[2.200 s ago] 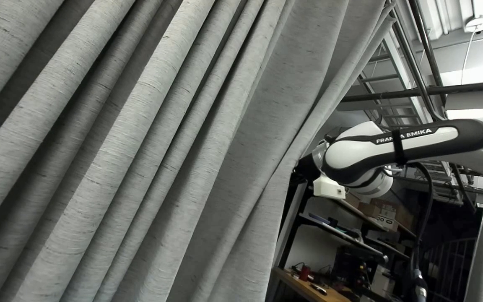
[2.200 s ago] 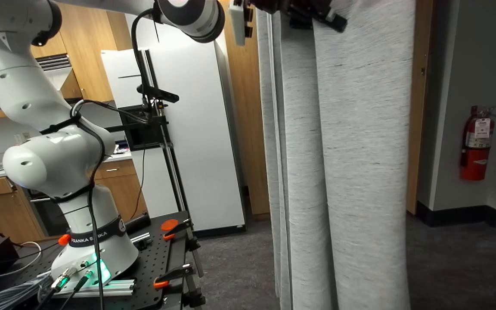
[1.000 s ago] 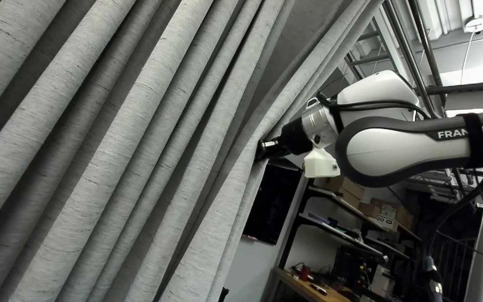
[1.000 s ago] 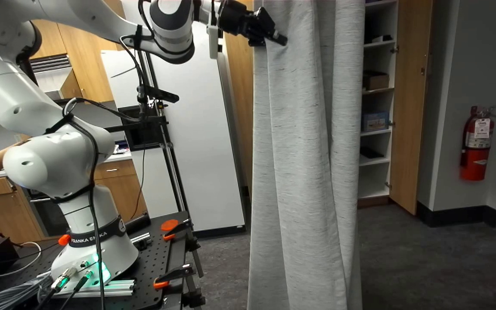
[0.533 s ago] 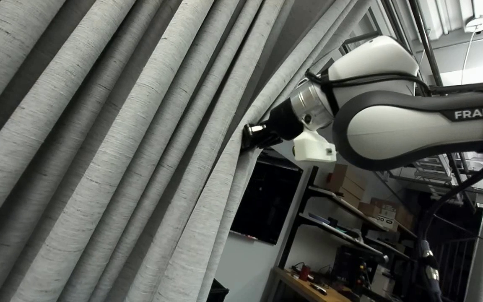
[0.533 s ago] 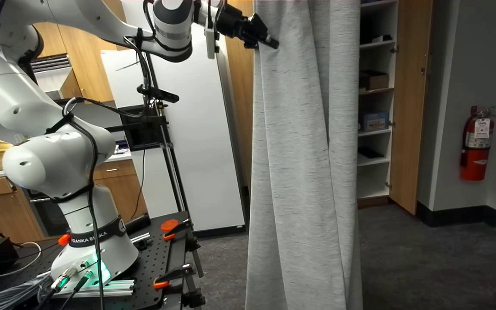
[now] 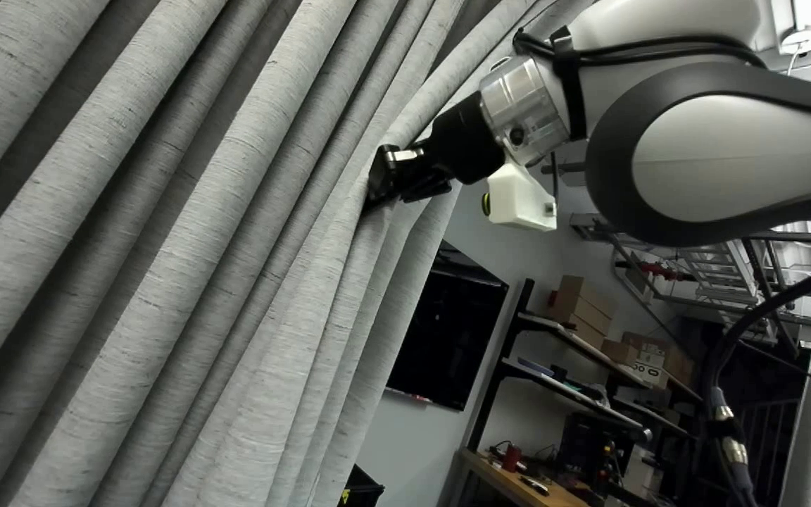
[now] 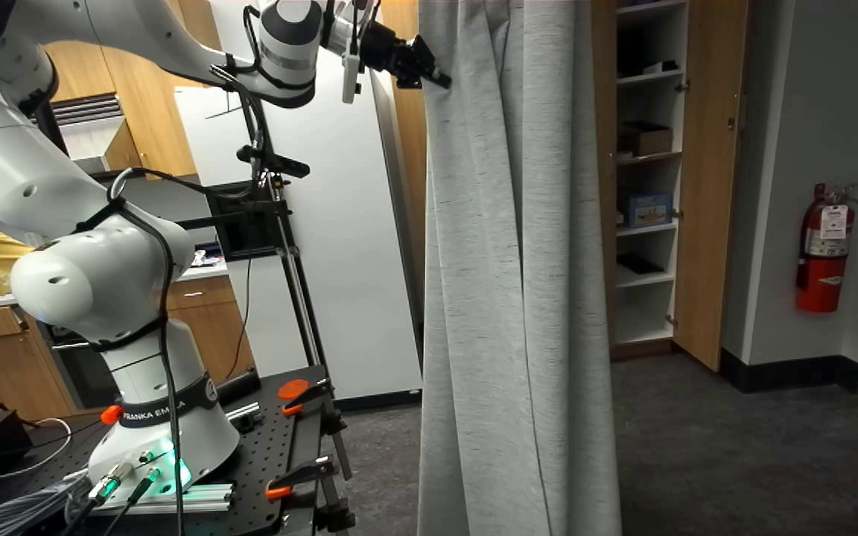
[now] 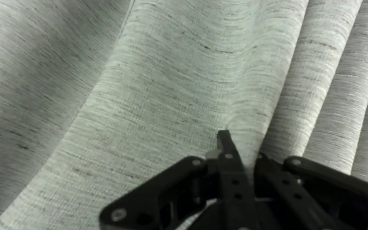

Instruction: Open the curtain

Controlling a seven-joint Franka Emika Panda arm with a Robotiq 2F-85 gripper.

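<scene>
Black two-fingered gripper (image 9: 245, 148) is pinching a fold of light-grey pleated woven curtain (image 7: 187, 246), jaws nearly together; step is likely calling for slow, steady sideways pulling.

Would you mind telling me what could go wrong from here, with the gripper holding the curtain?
The gripper holds the curtain by one narrow fold, which might slip free under a hard pull. The curtain also fills most of the wrist view, so something behind it could go unseen. The cable hanging below the arm might catch on something.
</scene>
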